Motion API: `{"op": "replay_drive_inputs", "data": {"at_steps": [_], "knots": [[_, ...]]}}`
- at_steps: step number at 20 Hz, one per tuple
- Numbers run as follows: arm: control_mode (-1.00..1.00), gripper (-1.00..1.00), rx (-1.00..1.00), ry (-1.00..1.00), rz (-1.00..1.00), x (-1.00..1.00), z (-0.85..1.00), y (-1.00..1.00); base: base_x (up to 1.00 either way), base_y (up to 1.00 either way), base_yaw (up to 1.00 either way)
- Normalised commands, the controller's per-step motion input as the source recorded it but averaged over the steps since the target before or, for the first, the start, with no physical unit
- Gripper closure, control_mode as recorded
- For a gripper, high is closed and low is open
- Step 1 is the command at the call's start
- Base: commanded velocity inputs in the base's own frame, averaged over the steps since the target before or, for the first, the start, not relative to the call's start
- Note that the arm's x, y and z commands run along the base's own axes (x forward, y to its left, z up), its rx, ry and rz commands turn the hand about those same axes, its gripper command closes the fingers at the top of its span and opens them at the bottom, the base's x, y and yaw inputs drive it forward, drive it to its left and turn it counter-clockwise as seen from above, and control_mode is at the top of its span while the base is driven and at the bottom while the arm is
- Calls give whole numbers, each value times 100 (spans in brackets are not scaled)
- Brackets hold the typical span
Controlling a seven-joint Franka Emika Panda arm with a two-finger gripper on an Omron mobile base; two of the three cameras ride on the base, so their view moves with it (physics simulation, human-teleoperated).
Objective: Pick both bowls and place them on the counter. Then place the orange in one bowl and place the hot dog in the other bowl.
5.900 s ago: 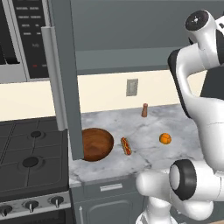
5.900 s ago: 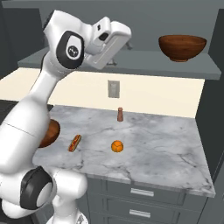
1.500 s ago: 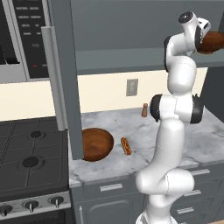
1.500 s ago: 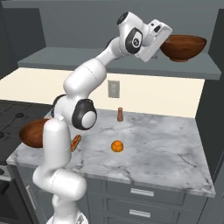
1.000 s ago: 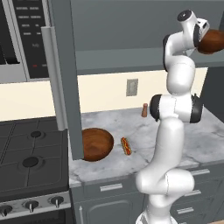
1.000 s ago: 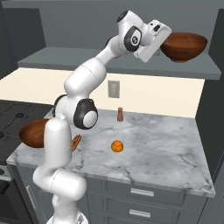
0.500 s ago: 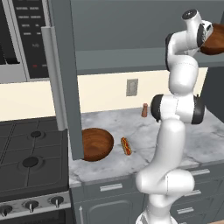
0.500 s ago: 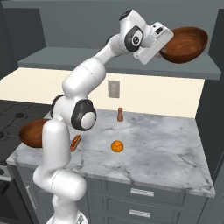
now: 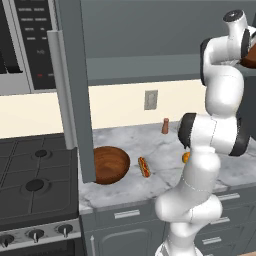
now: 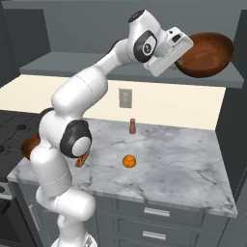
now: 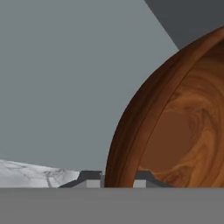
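Note:
My gripper (image 10: 182,58) is up at shelf height, shut on the left rim of one reddish-brown bowl (image 10: 206,53). That bowl hangs tilted just above the grey shelf (image 10: 72,65), its hollow facing outward, and looms large in the hand view (image 11: 175,122). The second bowl (image 9: 110,164) stands upright on the marble counter (image 9: 125,187) at its left end, beside the stove. Just right of it lies the hot dog (image 9: 144,166). Near the middle of the counter (image 10: 183,164) rests the orange (image 10: 128,161), half hidden by my arm in the left base view.
A small brown shaker (image 10: 132,126) stands by the back wall under an outlet (image 10: 125,98). The black stovetop (image 9: 35,175) lies left of the counter, with a tall grey panel (image 9: 75,90) at its edge. Bare marble stretches to the right of the orange.
The gripper has shut on the bowl's rim. The bowl has tipped up and risen off the shelf with the hand over the last second.

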Motion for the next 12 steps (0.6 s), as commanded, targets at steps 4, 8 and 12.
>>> {"op": "replay_drive_inputs", "data": {"at_steps": [4,8,12], "knots": [[-100,100,0,-7,1,-100,-1,11,0,0,0],[-100,100,1,0,0,-97,0,25,0,0,0],[-100,100,0,0,0,-85,0,38,0,0,0]]}}
